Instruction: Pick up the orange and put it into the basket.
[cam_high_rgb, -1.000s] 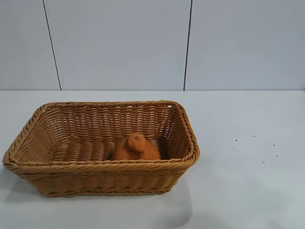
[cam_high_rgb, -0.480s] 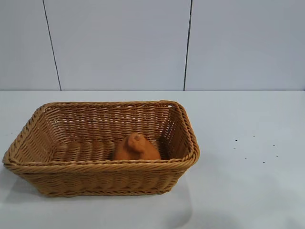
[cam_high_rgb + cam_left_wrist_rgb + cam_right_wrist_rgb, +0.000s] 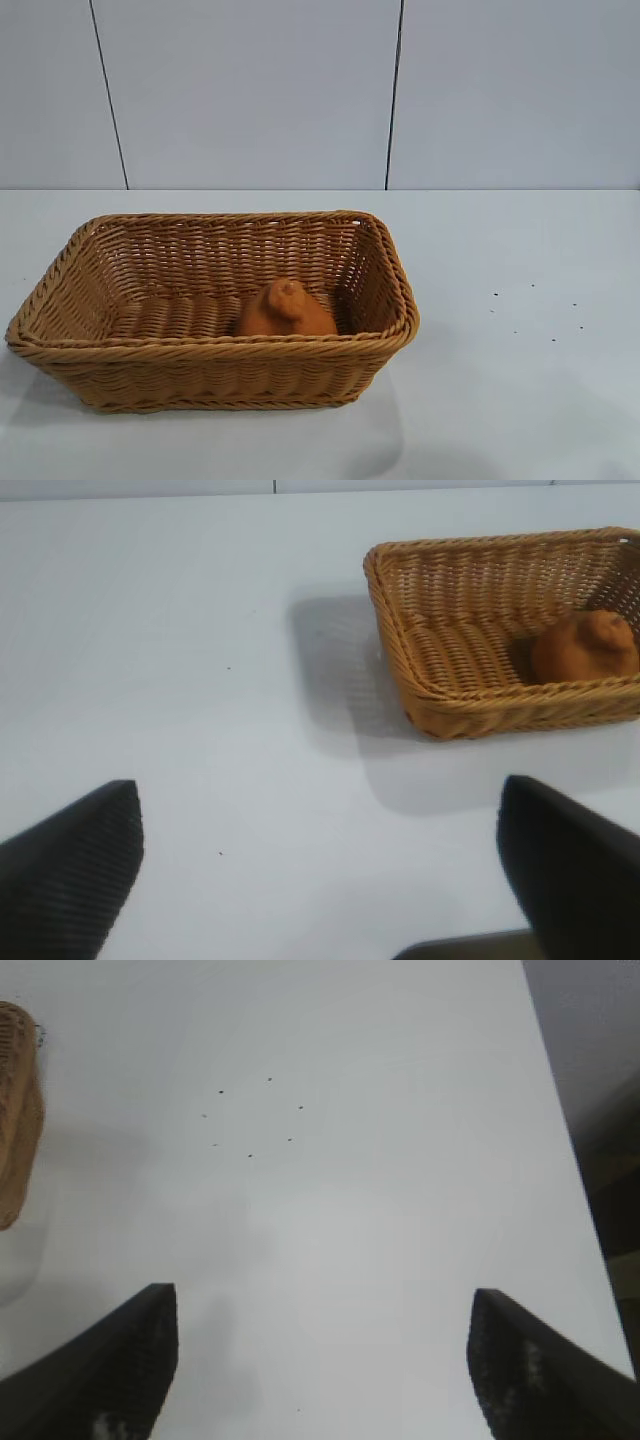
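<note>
The matte orange-brown, pear-shaped orange [image 3: 284,311] sits knob-up inside the rectangular tan woven wicker basket [image 3: 210,345]; left gripper [image 3: 320,865] and right gripper [image 3: 320,1360] gape, empty.

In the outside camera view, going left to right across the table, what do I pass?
Basket's left rim → orange lying inside the basket, toward its right end → basket's right rim → bare table → scatter of small dark specks.

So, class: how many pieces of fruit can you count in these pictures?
1. The orange lies inside the basket, on its floor near the right end in the exterior view. Nothing else could hide more fruit.
</note>
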`<move>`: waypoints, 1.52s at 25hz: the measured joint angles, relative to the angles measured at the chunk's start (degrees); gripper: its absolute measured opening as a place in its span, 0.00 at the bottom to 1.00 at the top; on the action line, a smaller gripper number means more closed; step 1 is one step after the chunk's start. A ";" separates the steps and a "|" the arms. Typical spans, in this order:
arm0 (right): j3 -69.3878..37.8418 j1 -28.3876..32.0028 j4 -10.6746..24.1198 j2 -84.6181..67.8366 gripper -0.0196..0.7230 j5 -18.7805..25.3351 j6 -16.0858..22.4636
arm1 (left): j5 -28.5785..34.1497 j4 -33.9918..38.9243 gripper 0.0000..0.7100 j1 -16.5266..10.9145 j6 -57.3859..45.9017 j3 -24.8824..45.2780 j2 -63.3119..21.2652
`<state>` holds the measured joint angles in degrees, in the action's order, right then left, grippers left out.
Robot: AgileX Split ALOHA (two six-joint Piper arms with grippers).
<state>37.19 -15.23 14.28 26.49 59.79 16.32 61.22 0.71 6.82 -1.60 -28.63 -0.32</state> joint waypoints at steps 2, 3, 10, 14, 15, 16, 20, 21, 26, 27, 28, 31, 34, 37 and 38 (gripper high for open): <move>-1.18 0.00 -0.95 -2.45 0.76 -0.06 -0.36 | 0.00 0.00 0.97 0.00 0.00 0.00 0.00; -1.57 0.00 -1.07 -3.95 0.76 -0.06 -0.41 | 0.00 0.00 0.97 0.00 0.00 0.00 0.00; -5.01 0.00 -0.01 -14.92 0.76 -0.71 -0.37 | 0.00 0.00 0.97 0.00 0.00 0.00 0.00; -7.74 0.00 -1.87 -19.20 0.76 -2.11 -1.32 | 0.00 0.00 0.97 0.00 0.00 0.00 0.00; -7.79 0.00 -2.40 -20.00 0.76 -2.30 -1.88 | 0.00 -0.06 0.97 0.00 0.00 0.00 0.00; -8.27 0.00 -6.93 -25.19 0.76 -2.48 -7.29 | 0.00 -0.06 0.97 0.00 0.00 0.00 0.00; -8.42 0.00 -8.83 -26.71 0.76 -1.37 -9.87 | 0.00 -0.06 0.97 0.00 0.00 0.00 0.00; -8.55 0.00 -9.53 -26.71 0.76 -1.31 -10.60 | 0.00 -0.06 0.97 0.00 0.00 0.00 0.00; -8.98 0.00 -10.59 -26.71 0.76 -1.31 -11.79 | 0.00 -0.17 0.97 0.00 0.00 0.00 0.00; -8.98 0.00 -10.59 -26.71 0.76 -1.31 -11.92 | 0.00 -0.17 0.97 0.00 0.00 0.00 0.00; -8.98 0.00 -10.59 -26.71 0.76 -1.31 -11.95 | 0.00 -0.17 0.97 0.00 0.00 0.00 0.00; -8.98 0.00 -10.59 -26.71 0.76 -1.36 -11.95 | 0.00 -0.17 0.97 0.00 0.00 0.00 0.00; -8.98 0.00 -10.59 -26.71 0.76 -1.42 -11.95 | 0.00 -0.17 0.97 0.00 0.00 0.00 0.00; -8.98 0.00 -10.59 -26.71 0.76 -1.42 -11.95 | 0.00 -0.17 0.97 0.00 0.00 0.00 0.00; -8.98 0.00 -10.59 -26.71 0.76 -1.42 -11.95 | 0.00 -0.17 0.97 0.00 0.00 0.00 0.00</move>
<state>28.21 -15.23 3.69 -0.22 58.37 4.37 61.22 0.54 6.82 -1.60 -28.63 -0.32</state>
